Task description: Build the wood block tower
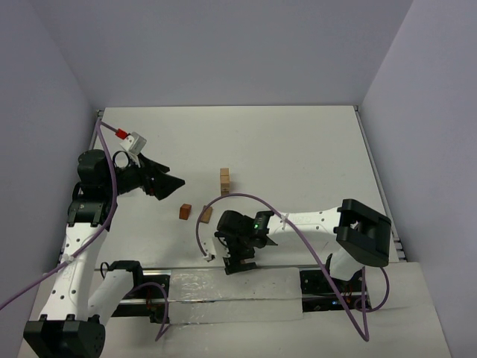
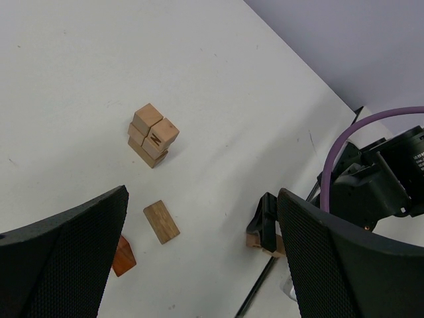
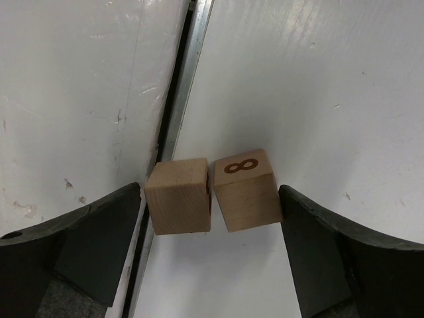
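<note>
Dark right fingers [image 3: 99, 232] fill the lower corners, set wide around a plain cube [image 3: 177, 197] and a marked cube [image 3: 247, 192] beside the table [image 3: 318, 79] rail [image 3: 187, 79]. I judge it better to centre on one cube and press its flat faces.

Left wrist: left fingers [image 2: 73, 245] are wide and empty, with the tower [image 2: 152, 134] at upper left.

From above, the tower stands mid-frame, well apart from both cubes.

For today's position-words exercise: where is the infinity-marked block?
In the right wrist view, the infinity block sits between the fingers of the right gripper, right of a plain block beside the rail.
</note>
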You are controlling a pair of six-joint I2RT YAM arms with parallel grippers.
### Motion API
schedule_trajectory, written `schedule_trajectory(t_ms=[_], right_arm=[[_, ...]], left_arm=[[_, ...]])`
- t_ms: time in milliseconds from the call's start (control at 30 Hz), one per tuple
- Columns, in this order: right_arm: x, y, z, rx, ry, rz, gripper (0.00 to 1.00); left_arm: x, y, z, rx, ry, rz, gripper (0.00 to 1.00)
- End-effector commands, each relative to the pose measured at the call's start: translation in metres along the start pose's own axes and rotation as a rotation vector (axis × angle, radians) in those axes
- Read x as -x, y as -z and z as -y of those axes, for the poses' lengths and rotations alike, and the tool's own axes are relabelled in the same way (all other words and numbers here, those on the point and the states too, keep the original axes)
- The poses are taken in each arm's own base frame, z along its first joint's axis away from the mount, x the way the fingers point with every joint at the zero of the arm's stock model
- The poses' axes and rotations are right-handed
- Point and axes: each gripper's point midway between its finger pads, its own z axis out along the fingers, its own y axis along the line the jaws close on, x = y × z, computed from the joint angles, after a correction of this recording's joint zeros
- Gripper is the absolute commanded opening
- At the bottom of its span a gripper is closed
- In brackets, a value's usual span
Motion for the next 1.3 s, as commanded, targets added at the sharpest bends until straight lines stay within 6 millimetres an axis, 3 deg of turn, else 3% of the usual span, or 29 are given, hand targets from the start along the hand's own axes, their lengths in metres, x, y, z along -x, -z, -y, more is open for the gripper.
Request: schedule_trajectory(t_ms=[0,700,833,1033,1267], right_arm=[[0.007,-0.002,0.001,-0.013,0.008,0.025,0.87],[0.008,0.002,0.007,-0.05,0.008,0.032,0.74],[0.013,0.009,0.009,-0.06,-0.001,0.047,0.68],[0.02,0.025,0.024,-0.083,-0.07,0.082,0.63],[0.01,0.017,0.046,-0.118,-0.199,0.046,0.63]], left_arm=[[0.003,0.001,-0.004,0.014,-0.022,0.012,0.99],[0.001,0.0,-0.007,0.021,-0.023,-0.002,0.99],[-0.001,-0.001,-0.01,0.031,-0.011,-0.02,0.99],[-0.003,-0.003,-0.014,0.037,0.016,-0.047,0.99],[-0.001,-0.003,-0.014,0.043,0.017,-0.04,0.99]])
